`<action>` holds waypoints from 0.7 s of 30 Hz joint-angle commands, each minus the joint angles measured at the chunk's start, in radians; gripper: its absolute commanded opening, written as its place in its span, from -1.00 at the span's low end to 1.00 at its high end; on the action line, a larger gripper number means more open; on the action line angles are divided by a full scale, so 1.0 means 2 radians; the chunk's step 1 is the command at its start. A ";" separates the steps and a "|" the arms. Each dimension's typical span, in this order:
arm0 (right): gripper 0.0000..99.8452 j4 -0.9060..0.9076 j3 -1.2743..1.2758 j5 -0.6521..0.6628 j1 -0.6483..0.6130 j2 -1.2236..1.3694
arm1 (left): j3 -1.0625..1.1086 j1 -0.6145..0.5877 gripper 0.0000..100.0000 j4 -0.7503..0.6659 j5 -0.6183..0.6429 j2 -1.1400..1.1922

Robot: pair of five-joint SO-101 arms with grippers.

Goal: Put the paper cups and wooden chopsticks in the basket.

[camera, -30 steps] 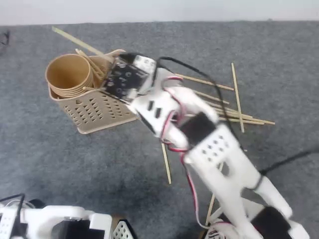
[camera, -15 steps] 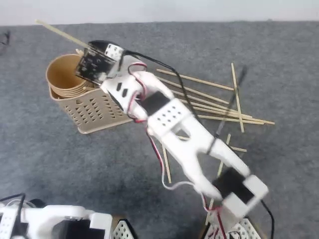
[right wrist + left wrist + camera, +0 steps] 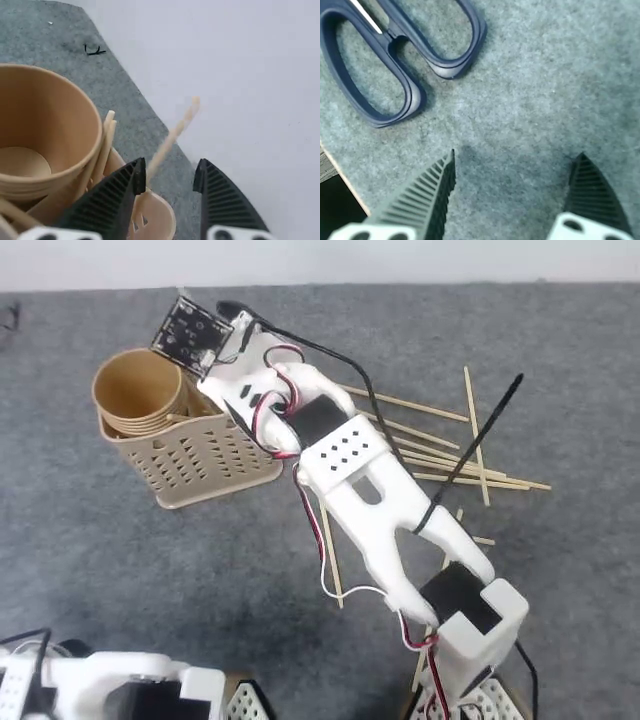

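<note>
Wooden chopsticks and paper cups both belong in the basket, and the sticks are what is left; nearest the arms' bases, the left claw (image 3: 516, 155) hangs just above the grey worktop (image 3: 150, 560) with its jaws spread wide and nothing between them, a pair of blue scissors (image 3: 395, 40) lying close by.

Farther out, a single chopstick (image 3: 331, 565) lies beside the right arm (image 3: 370, 490); beyond it a loose scatter of chopsticks (image 3: 440, 455) sits on the worktop, well apart from the basket (image 3: 195, 460).

The basket holds the stack of paper cups (image 3: 135, 390), with a few sticks already leaning beside them.

Farthest, the right claw (image 3: 170, 165) is above the basket's back edge; its jaws stand wider than the carried chopstick (image 3: 175, 131), which slants up between them against one jaw, so it looks let go rather than pinched; whether its lower end rests inside the basket I cannot tell.

Over the last second the right arm has moved a little farther out, to above the basket's back edge, taking the stick along; basket, cups and scattered sticks have not shifted.

That suggests one more stick is being delivered; with many on the worktop, the job looks well short of finished.
</note>
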 commanded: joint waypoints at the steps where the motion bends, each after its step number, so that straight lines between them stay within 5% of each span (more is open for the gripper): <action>1: -0.73 0.061 -0.044 -0.006 0.010 -0.067 | -0.001 0.004 -0.31 -0.009 -0.005 -0.011; 6: -0.81 0.273 -0.035 -0.023 0.041 -0.115 | -0.001 0.004 -0.31 -0.009 -0.005 -0.010; 13: -0.84 0.438 0.032 -0.088 0.075 -0.119 | -0.001 0.004 -0.31 -0.009 -0.005 -0.010; 16: -0.85 0.461 0.092 -0.091 0.058 -0.115 | -0.001 0.004 -0.31 -0.009 -0.005 -0.010; 21: -0.85 0.369 0.255 -0.108 0.010 -0.119 | -0.001 0.003 -0.31 -0.009 -0.005 -0.010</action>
